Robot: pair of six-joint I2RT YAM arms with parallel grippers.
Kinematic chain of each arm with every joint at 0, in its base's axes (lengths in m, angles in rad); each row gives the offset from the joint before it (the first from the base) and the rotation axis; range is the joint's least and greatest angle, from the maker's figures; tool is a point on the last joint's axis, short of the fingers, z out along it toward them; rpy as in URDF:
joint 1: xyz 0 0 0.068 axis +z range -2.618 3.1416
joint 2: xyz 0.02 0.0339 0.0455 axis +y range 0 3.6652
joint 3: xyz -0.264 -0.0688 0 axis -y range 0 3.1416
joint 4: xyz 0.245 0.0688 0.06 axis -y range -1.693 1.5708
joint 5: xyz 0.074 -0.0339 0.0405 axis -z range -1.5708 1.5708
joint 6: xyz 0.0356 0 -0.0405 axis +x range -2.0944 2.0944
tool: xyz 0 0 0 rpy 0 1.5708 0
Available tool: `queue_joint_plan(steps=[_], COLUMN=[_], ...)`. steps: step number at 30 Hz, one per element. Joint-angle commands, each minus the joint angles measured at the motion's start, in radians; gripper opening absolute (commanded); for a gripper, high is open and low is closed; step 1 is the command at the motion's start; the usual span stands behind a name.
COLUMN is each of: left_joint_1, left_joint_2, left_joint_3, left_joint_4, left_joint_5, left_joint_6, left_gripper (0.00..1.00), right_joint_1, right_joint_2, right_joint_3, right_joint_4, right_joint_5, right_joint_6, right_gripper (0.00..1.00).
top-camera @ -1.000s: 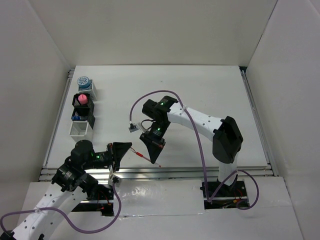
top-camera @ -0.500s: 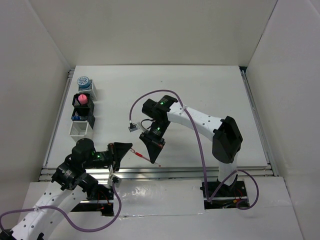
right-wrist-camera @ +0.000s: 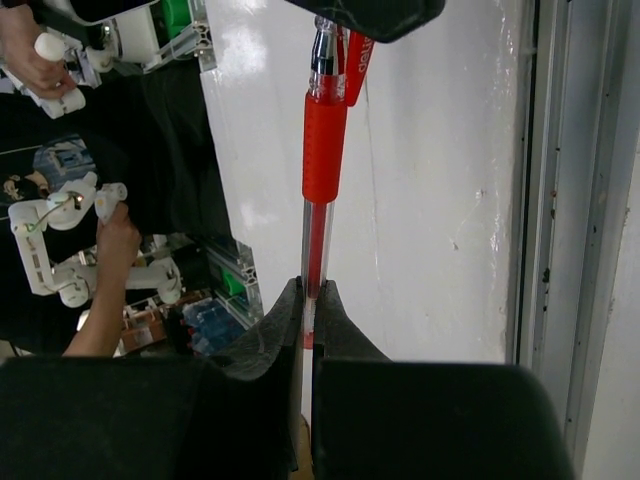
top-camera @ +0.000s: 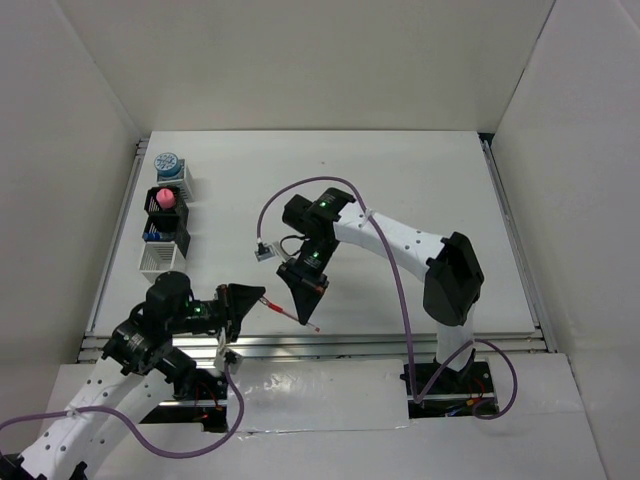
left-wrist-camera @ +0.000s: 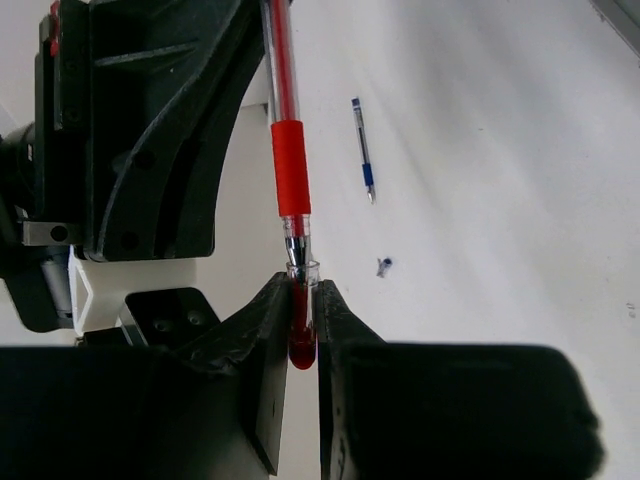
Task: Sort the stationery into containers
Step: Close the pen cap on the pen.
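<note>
My left gripper (top-camera: 260, 298) (left-wrist-camera: 303, 288) is shut on the short red piece (left-wrist-camera: 300, 335), a pen cap. My right gripper (top-camera: 306, 316) (right-wrist-camera: 311, 292) is shut on the clear barrel of the red pen (top-camera: 285, 312) (right-wrist-camera: 322, 150). The pen spans the gap between the two grippers above the table's near edge. Its tip (left-wrist-camera: 296, 255) sits in the mouth of the cap. A blue pen (left-wrist-camera: 362, 150) and a small clear-and-blue pen cap lie on the table beyond. The containers stand in a row at the far left: white with a round tin (top-camera: 168, 163), black mesh with the pink block (top-camera: 166, 198), black mesh (top-camera: 162, 232), white slotted (top-camera: 160, 258).
The right arm's white links (top-camera: 400, 240) and purple cable (top-camera: 395, 270) cross the middle of the table. A metal rail (top-camera: 380, 345) runs along the near edge. White walls close in the table on three sides.
Both grippers and the red pen have shifted only slightly, the right one a little toward the left. The grips are unchanged.
</note>
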Motion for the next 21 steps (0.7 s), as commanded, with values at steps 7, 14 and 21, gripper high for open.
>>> queue_joint_plan(steps=[7,14,21], left_joint_1=[-0.006,-0.006,-0.007], left_joint_2=[0.108,0.146,0.242], left_joint_3=[0.129,0.158,0.218], left_joint_4=[0.001,-0.096,-0.124], left_joint_5=[0.051,0.069,0.106], left_joint_6=[-0.168,-0.099,-0.148], left_gripper=[0.0,0.0,0.0], right_joint_1=[-0.015,-0.09,-0.1], right_joint_2=[0.044,0.071,0.094], right_joint_3=[0.105,0.162,0.199], right_joint_4=[-0.024,-0.027,-0.045], right_joint_5=[0.014,-0.029,-0.066], right_joint_6=[0.049,0.075,0.066], right_gripper=[0.0,0.0,0.0])
